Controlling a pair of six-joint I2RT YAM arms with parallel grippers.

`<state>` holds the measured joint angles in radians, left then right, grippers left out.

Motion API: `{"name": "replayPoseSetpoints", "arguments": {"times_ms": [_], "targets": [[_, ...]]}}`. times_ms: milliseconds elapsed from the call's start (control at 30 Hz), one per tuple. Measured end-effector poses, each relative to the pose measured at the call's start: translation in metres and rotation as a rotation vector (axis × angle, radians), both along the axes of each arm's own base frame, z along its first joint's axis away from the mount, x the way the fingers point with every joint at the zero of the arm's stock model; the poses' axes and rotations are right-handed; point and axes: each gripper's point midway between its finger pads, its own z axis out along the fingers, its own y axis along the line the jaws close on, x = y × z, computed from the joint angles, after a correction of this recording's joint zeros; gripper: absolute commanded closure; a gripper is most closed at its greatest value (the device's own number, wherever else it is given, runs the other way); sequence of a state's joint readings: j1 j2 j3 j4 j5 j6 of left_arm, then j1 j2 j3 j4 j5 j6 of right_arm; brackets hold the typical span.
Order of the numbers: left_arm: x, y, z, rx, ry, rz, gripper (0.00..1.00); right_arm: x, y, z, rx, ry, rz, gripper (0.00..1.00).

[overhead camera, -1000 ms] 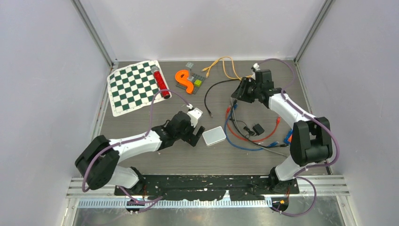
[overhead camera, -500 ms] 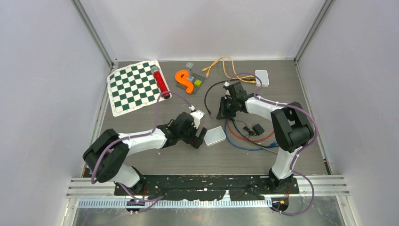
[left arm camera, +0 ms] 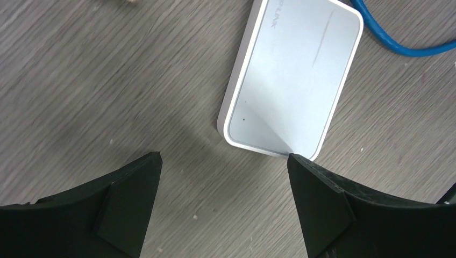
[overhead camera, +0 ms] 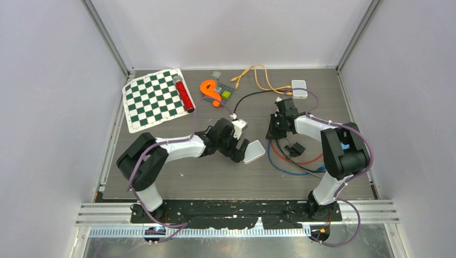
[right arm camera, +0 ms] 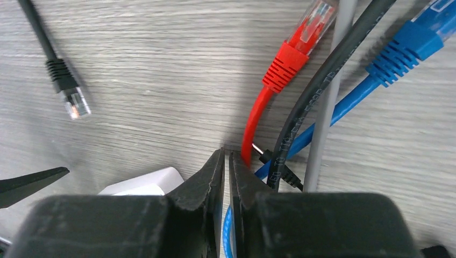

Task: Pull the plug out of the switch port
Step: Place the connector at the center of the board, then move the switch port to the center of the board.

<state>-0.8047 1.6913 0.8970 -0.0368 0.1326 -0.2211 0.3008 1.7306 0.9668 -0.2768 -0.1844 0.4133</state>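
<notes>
We hold our left gripper (left arm camera: 223, 157) apart, TP-Link switch (left arm camera: 293, 80) at one o'clock; our right gripper (right arm camera: 226, 156) sits pinched together.

Chess mat (overhead camera: 150, 99) was green-and-white chequered, tube (overhead camera: 183, 93) red. Switch (left arm camera: 293, 80) white. Red cable (right arm camera: 257, 118), blue cable (right arm camera: 398, 54), black cable (right arm camera: 37, 32) noted. Tabletop (right arm camera: 161, 54) grey wood-grain.
</notes>
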Motion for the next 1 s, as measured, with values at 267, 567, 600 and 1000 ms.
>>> {"name": "replayPoseSetpoints", "arguments": {"times_ms": [267, 567, 600, 1000], "targets": [[0.011, -0.030, 0.000, -0.027, 0.035, -0.069, 0.14, -0.012, -0.035, 0.001, -0.042, -0.002, -0.060, 0.74], [-0.005, -0.010, -0.001, -0.013, 0.040, -0.055, 0.21, -0.014, -0.010, 0.034, 0.070, -0.066, 0.058, 0.55], [-0.009, -0.006, -0.001, -0.015, 0.042, -0.054, 0.21, -0.016, -0.003, 0.035, 0.082, -0.065, 0.080, 0.55], [-0.019, -0.024, 0.013, -0.140, 0.090, -0.069, 0.22, -0.028, 0.031, 0.028, 0.121, -0.039, 0.191, 0.52]]}}
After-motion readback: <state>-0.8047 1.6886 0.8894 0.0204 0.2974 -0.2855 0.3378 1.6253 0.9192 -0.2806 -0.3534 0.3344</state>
